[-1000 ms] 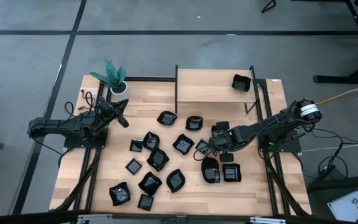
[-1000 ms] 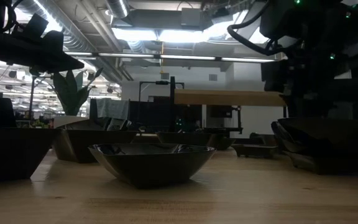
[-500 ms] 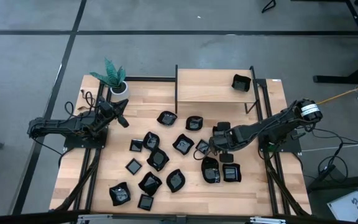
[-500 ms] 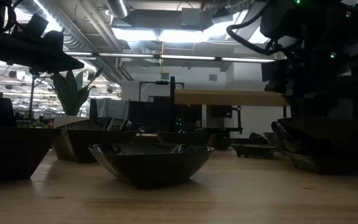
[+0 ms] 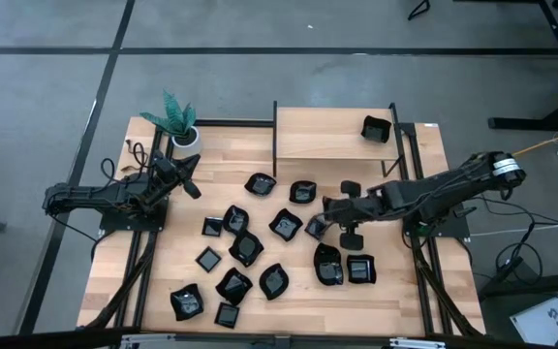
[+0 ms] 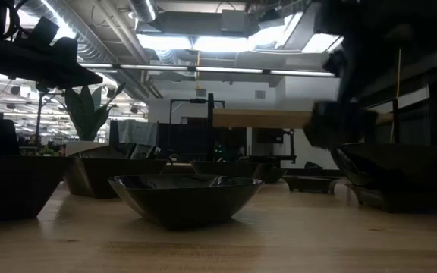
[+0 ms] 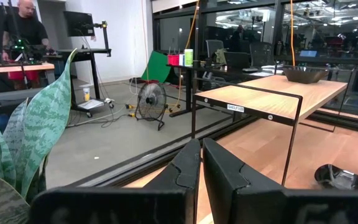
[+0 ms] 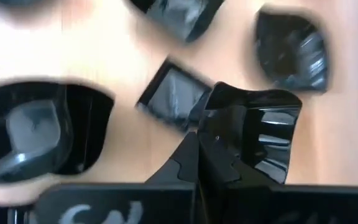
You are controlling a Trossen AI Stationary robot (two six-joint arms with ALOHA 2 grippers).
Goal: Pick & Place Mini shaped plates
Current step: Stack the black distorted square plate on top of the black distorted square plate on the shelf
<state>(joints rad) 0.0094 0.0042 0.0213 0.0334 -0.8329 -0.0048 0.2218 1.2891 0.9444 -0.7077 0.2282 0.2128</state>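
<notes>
Several glossy black mini shaped plates (image 5: 245, 247) lie scattered on the wooden table (image 5: 163, 262). One more plate (image 5: 375, 128) sits on the raised shelf (image 5: 327, 136) at the far side. My right gripper (image 5: 328, 213) hangs over the plates right of centre, shut on a squarish black plate (image 8: 263, 134). In the low view that plate and gripper show as a dark blur (image 6: 340, 125) above the table. My left gripper (image 7: 201, 163) waits shut and level near the potted plant (image 5: 174, 121), holding nothing. My right gripper pinches the squarish plate by its rim (image 8: 224, 127), at the side nearest the fingers. The fingers slant downward, coming from the table's right side. The plate stands tilted beyond the fingertips, lifted clear of the plates and table below.
Close under the held plate lies a small square plate (image 8: 173, 93), with a leaf-like one (image 8: 291, 50) and a large rounded one (image 8: 36, 130) off to the sides. The shelf's black frame legs (image 5: 275, 160) stand on the table's far half. A person (image 7: 27, 25) stands in the room behind.
My right gripper has risen from among the plates right of centre and tipped, taking the squarish plate up off the table. In the high view it has stayed in about the same spot. The other plates lie where they were.
</notes>
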